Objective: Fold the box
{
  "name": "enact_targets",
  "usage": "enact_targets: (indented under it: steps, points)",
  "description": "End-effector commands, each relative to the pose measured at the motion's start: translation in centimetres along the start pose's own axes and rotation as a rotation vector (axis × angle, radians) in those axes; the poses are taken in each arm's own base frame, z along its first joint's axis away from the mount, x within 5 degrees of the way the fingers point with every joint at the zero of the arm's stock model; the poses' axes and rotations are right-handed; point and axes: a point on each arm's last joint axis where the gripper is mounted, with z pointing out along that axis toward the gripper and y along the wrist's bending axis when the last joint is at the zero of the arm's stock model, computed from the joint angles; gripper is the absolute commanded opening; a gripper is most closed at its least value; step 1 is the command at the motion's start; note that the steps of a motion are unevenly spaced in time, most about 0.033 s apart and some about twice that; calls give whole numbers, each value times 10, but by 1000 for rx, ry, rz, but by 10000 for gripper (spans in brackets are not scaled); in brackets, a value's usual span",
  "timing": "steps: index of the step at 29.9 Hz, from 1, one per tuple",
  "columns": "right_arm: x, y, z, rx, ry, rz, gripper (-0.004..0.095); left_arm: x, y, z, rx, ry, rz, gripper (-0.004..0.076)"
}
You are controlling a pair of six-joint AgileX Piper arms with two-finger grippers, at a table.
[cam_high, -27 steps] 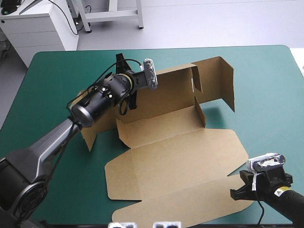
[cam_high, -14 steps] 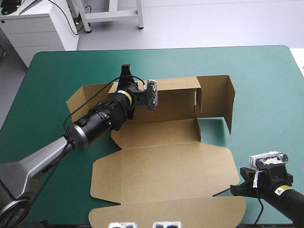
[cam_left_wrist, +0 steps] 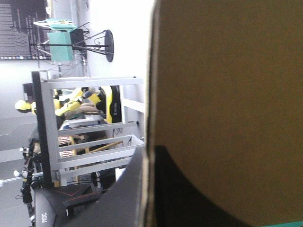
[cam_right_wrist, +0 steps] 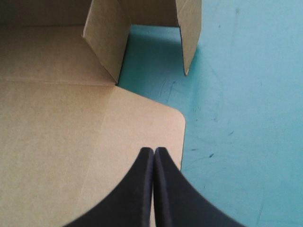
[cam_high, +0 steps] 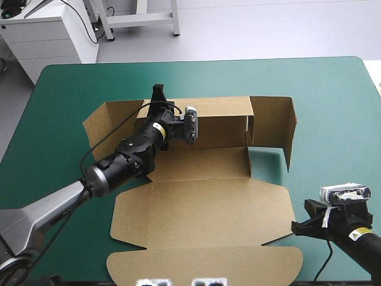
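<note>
Two grippers we see: left gripper (cam_high: 158,92) pinches the far wall of the brown cardboard box (cam_high: 202,196); right gripper (cam_right_wrist: 154,152), pressed together, at the near-right corner of the teal-green worktop (cam_high: 333,119).

Left arm (cam_high: 119,165): grey tubular link, then black cylindrical segments; yellow band (cam_high: 156,126) near the wrist.
Right arm (cam_high: 364,245): black, with a small yellow label (cam_high: 356,235).
Right gripper (cam_right_wrist: 154,151): two smooth black fins, curved.

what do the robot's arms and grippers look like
The left arm has a grey lower link, then glossy black round wrist segments with a yellow band. The right arm is black with a small yellow label. The left gripper and the right gripper each have two broad black fingers curved like fins.
</note>
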Motion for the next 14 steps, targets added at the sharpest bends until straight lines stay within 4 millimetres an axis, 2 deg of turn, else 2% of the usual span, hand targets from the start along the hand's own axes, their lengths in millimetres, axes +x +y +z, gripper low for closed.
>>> enact_targets:
  steps: [1, 5, 8, 14]
  points:
    - [-27, 3, -12, 2, -116, 1, -20, 4, 12, -18, -133, -23, -4, -8]
    - [-44, 3, -15, 0, -139, 2, -20, 7, -1, -16, -137, -25, -18, -8]
    - [-66, 6, -16, -30, -161, 6, -20, 9, -3, -16, -147, -16, -60, -8]
    - [-129, 6, -12, -81, -206, -27, -20, 14, -1, -16, -174, 35, -82, -8]
